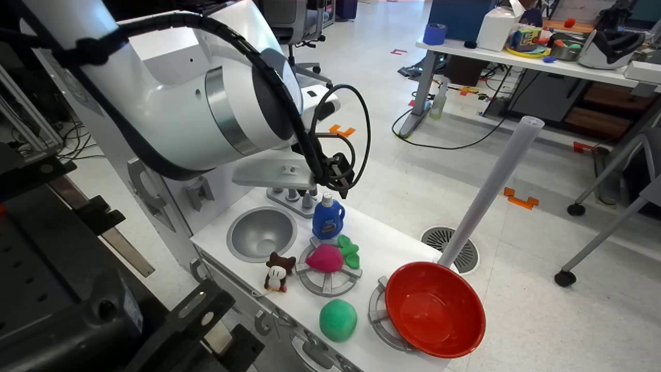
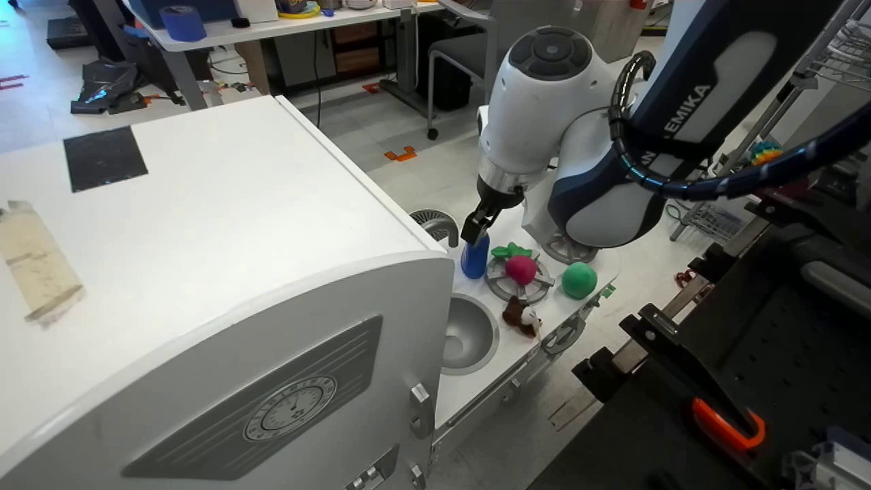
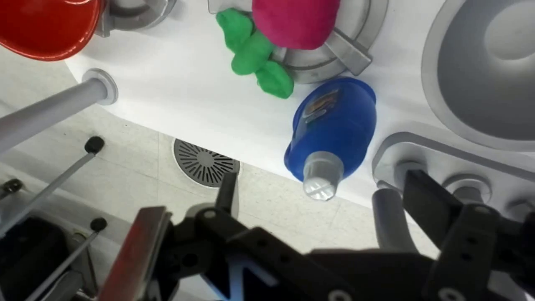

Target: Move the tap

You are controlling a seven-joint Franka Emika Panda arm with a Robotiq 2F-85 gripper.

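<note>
In an exterior view the tap (image 2: 444,224) shows its arch; in the wrist view the claw (image 3: 321,180) gapes wide; white tabletop (image 1: 384,252), pale floor (image 1: 392,175) beyond

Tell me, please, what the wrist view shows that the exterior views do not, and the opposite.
Only the wrist view clearly shows the wide gap between the open fingers of the gripper.
Only the exterior views, both of them, show the white arm, the green ball, the brown-and-white toy and the blue roll.
All share the blue bottle, the pink vegetable with green leaves, the sink, the gripper and at least part of the tap.
</note>
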